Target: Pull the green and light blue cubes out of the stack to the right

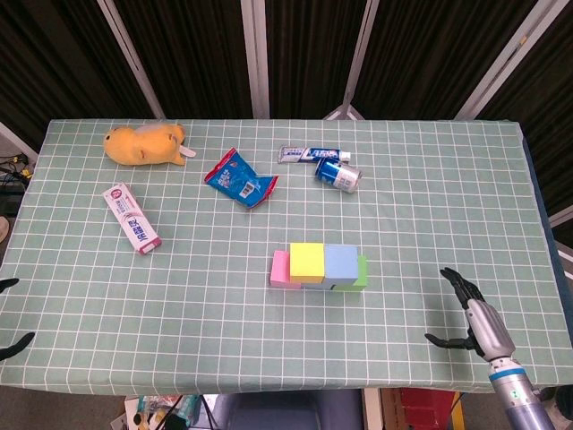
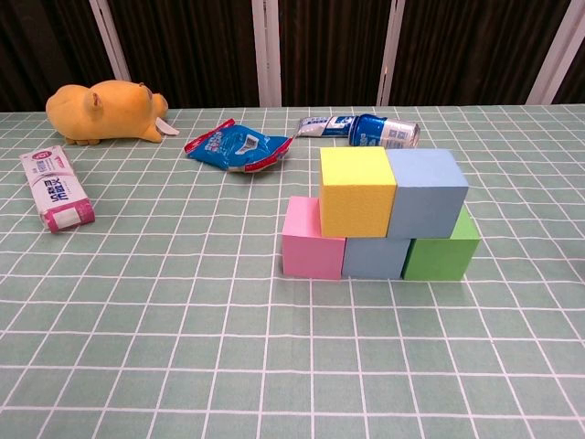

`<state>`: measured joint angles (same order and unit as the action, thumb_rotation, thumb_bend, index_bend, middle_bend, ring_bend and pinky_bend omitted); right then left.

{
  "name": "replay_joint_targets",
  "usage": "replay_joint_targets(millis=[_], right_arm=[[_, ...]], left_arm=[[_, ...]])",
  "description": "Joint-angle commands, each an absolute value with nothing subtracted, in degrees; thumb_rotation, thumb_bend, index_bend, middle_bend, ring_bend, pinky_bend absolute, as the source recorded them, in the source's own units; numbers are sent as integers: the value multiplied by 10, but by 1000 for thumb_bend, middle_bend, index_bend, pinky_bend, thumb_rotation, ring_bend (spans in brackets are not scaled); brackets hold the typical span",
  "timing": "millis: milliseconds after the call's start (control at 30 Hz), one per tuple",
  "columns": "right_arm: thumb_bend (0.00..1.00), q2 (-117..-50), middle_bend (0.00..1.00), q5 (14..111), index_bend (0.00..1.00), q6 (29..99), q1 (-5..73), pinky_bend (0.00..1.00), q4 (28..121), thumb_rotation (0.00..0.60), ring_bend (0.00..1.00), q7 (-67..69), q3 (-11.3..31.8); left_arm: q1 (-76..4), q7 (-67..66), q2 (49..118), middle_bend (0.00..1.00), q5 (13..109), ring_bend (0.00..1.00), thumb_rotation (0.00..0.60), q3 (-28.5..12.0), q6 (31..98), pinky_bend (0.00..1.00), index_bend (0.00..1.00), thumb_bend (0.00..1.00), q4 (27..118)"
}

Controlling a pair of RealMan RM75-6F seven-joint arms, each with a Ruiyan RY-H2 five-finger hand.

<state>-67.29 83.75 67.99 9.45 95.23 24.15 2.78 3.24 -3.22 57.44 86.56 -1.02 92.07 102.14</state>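
The stack stands mid-table. Its bottom row runs pink cube (image 2: 312,240), light blue cube (image 2: 375,258), green cube (image 2: 443,249) at the right end. A yellow cube (image 2: 356,190) and a blue cube (image 2: 426,190) sit on top. From the head view the green cube (image 1: 361,270) only peeks out at the stack's right side. My right hand (image 1: 474,318) hovers near the front right of the table, well right of the stack, fingers spread and holding nothing. Only dark fingertips (image 1: 16,341) of my left hand show at the left edge, apart. Neither hand appears in the chest view.
A yellow plush toy (image 1: 145,145), a pink-and-white toothpaste box (image 1: 132,218), a blue snack bag (image 1: 240,178), a toothpaste tube (image 1: 303,155) and a blue can (image 1: 338,174) lie across the back half. The table's front edge (image 1: 286,391) runs just below the right hand.
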Motion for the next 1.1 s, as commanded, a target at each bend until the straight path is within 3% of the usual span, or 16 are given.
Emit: replay_joint_targets(millis=[33, 300, 633, 1100], right_arm=[[70, -695, 5, 797, 32, 651, 118, 0, 947, 600, 50, 251, 52], [71, -752, 5, 707, 32, 600, 161, 0, 932, 600, 50, 190, 88], [71, -826, 5, 650, 32, 556, 203, 0, 911, 600, 50, 136, 99], [71, -895, 5, 595, 32, 557, 242, 0, 887, 600, 50, 84, 133]], left_arm=[[31, -35, 576, 0, 863, 0, 600, -11, 917, 0, 230, 133, 1021], [31, -38, 575, 0, 863, 0, 600, -10, 917, 0, 230, 133, 1023], [33, -34, 573, 0, 861, 0, 600, -11, 918, 0, 230, 133, 1023], [31, -29, 569, 0, 852, 0, 600, -13, 914, 0, 230, 133, 1023]])
